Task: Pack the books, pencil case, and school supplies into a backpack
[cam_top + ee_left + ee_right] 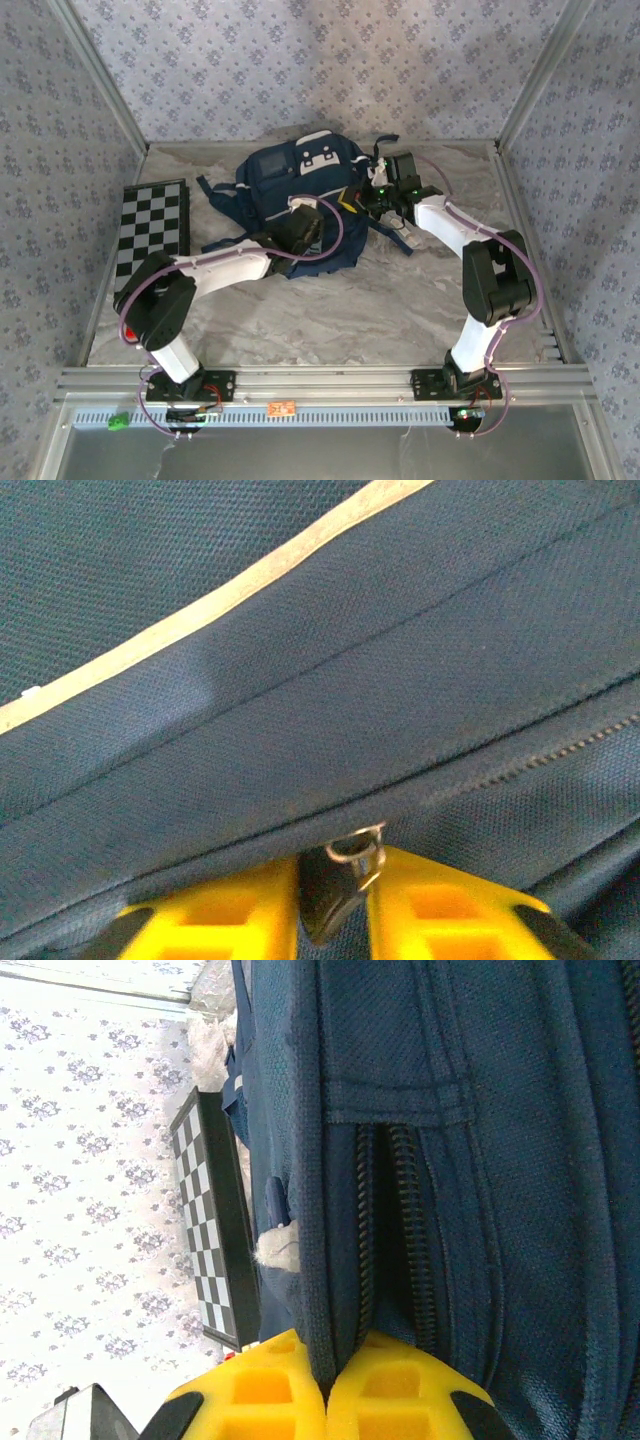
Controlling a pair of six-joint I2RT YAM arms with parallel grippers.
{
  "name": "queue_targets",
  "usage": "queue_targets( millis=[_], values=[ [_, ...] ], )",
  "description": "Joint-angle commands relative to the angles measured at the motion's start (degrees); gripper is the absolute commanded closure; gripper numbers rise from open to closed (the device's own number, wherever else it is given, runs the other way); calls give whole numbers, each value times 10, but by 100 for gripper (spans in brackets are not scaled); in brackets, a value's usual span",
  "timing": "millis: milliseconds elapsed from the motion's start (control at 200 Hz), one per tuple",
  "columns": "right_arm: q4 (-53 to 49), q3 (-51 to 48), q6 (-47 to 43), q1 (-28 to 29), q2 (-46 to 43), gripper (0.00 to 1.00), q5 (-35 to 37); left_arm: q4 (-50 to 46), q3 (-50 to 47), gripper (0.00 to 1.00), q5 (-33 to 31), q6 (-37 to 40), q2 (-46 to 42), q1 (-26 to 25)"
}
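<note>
Yellow fingers (240, 920) of the left gripper (337, 865) pinch the dark zip pull (325, 905). The right gripper (332, 1350) is clamped on a fold of the backpack (520, 1160) beside the parted zip (385, 1240). The small pull may slip out, or the teeth may snag, if that fold slackens. The backpack lies toward the back of the table (350, 300).

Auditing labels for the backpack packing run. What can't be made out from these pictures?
Backpack contents: top view, its own fabric covers them; right wrist view, the open zipper gap is just dark.
Left pincer grip: left wrist view, the bottom edge cuts off the fingers; the zipper pull sits between them, clamped or not is unclear.
Right pincer: right wrist view, shut on a backpack seam, its body cut off by the bottom edge.
</note>
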Motion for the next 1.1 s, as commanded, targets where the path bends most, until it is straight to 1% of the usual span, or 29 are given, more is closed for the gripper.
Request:
queue_targets(
  millis=[0,35,120,215,320,520,695,815,900,1009,1049,1094],
  values=[
    [21,6,5,12,3,100,-25,37,35,83,-31,0,17,2],
    [19,4,3,11,1,100,-24,27,37,86,-37,-6,16,5],
    [16,2,-2,11,-2,100,-21,36,22,96,-31,-10,3,11],
    [16,1,-1,11,-2,100,-23,57,3,100,-21,-4,-12,11],
    [11,0,-6,8,-5,100,-25,33,-1,100,-23,-2,-26,14],
    [-7,-1,-19,1,-15,100,-26,7,-52,100,-9,-7,-76,32],
    [-8,-1,-20,0,-18,100,-28,0,-90,100,38,21,-102,61],
    [-11,2,-22,3,-21,100,-33,-11,-107,100,36,40,-114,81],
    [-21,7,-27,7,-20,100,-35,-10,-120,100,59,54,-124,106],
    [-32,8,-36,10,-23,100,-34,-20,-132,100,70,67,-139,129],
    [-38,10,-41,10,-23,100,-34,-17,-138,100,84,78,-147,130],
    [-43,12,-45,10,-23,100,-31,-3,-147,100,135,101,-160,130]
  ],
)
